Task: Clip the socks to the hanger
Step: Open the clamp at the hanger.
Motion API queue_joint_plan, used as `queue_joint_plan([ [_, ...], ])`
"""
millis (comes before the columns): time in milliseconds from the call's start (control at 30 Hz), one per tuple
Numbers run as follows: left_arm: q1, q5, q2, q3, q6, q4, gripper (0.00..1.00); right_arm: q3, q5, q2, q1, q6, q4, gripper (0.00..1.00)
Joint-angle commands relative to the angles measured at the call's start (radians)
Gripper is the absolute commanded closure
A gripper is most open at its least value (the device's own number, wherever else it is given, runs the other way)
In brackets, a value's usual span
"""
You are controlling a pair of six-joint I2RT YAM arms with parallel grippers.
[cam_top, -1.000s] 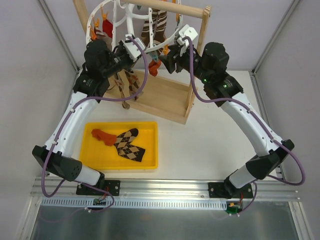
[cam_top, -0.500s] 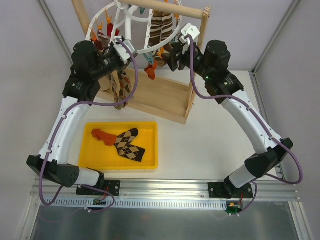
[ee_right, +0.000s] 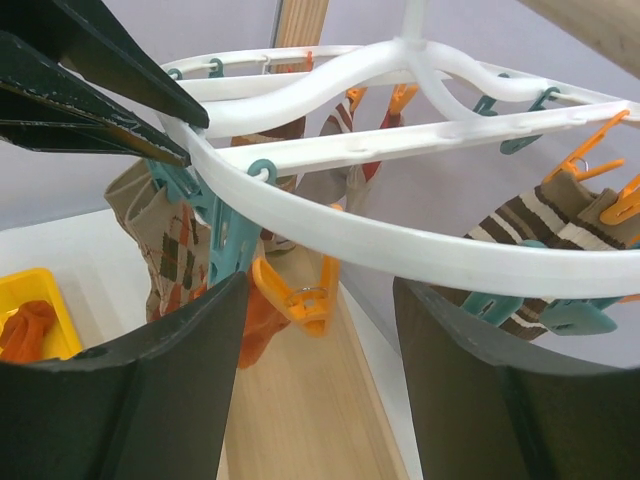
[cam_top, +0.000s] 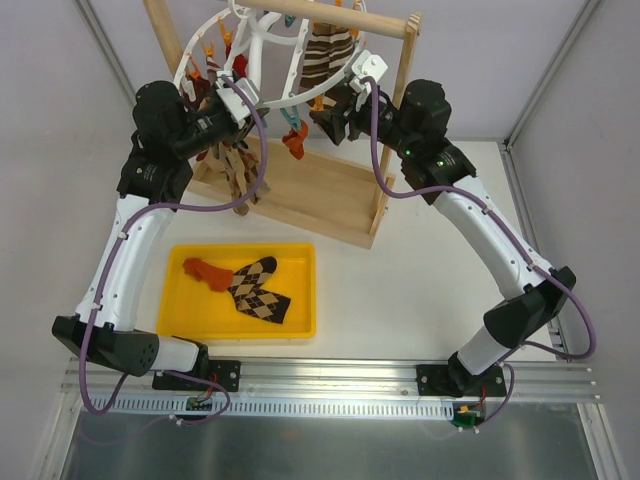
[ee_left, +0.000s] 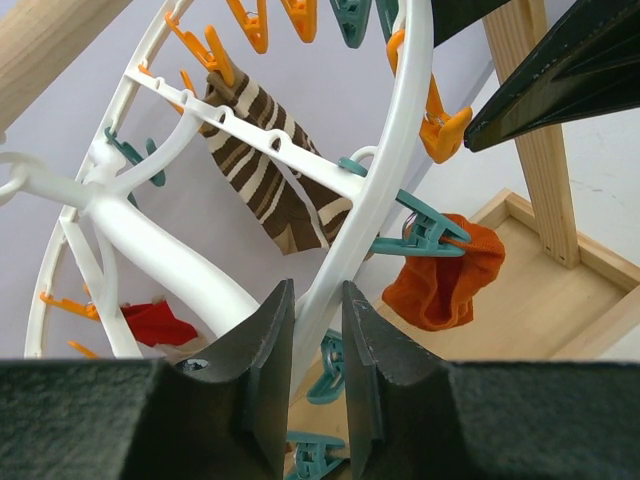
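The hanger, a white hoop with teal and orange pegs, hangs from the wooden stand. My left gripper is shut on the hanger's rim, which runs up between its fingers. One orange sock hangs from a teal peg on that rim, seen from above as the clipped sock. The other orange sock lies in the yellow tray. My right gripper stands open just under the rim, an empty orange peg hanging between its fingers.
Brown striped socks and argyle socks hang from other pegs. An argyle sock lies in the tray. The wooden stand's base sits well below both grippers, and its right post stands beside the right one.
My left gripper has swung left with the hoop, turning it; the clipped orange sock moved left. The right gripper's jaws have spread wider and shifted slightly left.
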Motion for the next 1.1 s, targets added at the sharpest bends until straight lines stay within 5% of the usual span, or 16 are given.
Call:
queue_joint_plan([
  [0,0.029,-0.006,-0.027,0.012,-0.020,0.032,1.00,0.017,-0.044,0.011,-0.003,-0.019,0.087,0.37],
  [800,0.071,0.057,-0.019,0.021,-0.051,0.020,1.00,0.011,-0.067,0.060,-0.003,0.093,0.252,0.41],
  [933,0.072,0.056,-0.018,0.019,-0.053,0.018,1.00,-0.003,-0.050,0.046,-0.003,0.114,0.267,0.27],
  [1067,0.072,0.050,-0.013,0.021,-0.056,0.020,1.00,-0.051,-0.037,0.017,0.000,0.117,0.298,0.25],
])
